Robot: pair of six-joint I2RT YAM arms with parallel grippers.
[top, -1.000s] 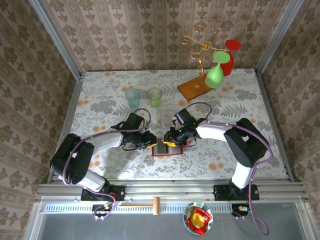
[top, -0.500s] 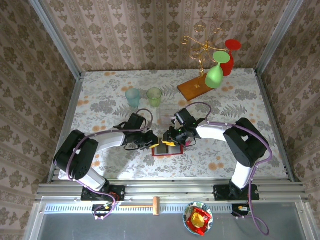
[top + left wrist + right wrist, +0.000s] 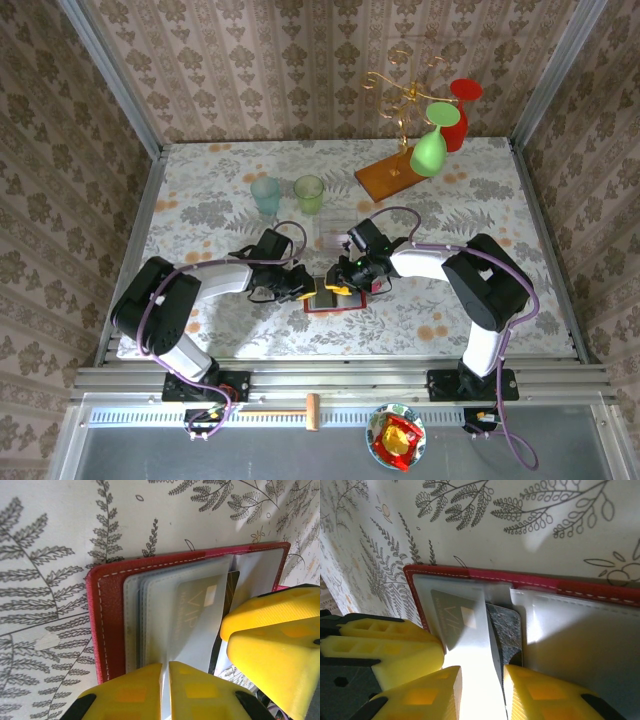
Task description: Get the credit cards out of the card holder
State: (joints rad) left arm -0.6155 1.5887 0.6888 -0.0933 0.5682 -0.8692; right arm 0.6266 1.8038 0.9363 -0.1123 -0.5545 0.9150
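Card holder (image 3: 335,304) lies open and flat on the floral table (image 3: 200,215), near the middle and toward the near edge, between the two grippers; red cover faces down, greyish clear leaves fan up from it; left gripper (image 3: 306,288) reaches in from the holder's left side, right gripper (image 3: 338,284) from just above it, the two heads nearly touching over the holder; left wrist view: the yellow fingers (image 3: 125,692) stand almost together, a clear sleeve (image 3: 180,645) pinched edge-on in the thin slit between them; a grey card (image 3: 196,611) with a small pale chip sits inside that sleeve, not drawn out; a dark card (image 3: 506,637) shows behind it, its corner against the spine; right wrist view: right jaws stand partly apart, the pale sheet of the same sleeve running through the gap; whether the pads press on it cannot be told; a second sleeve panel lies flat on the holder's other half, red stitched edge showing along the top; farther back on the table, well apart from the holder: a blue tumbler (image 3: 265,194) and a green tumbler (image 3: 309,192) side by side; a wooden base (image 3: 385,178) with a gold wire rack, a green glass (image 3: 430,150) and a red glass (image 3: 458,110) hanging from it.
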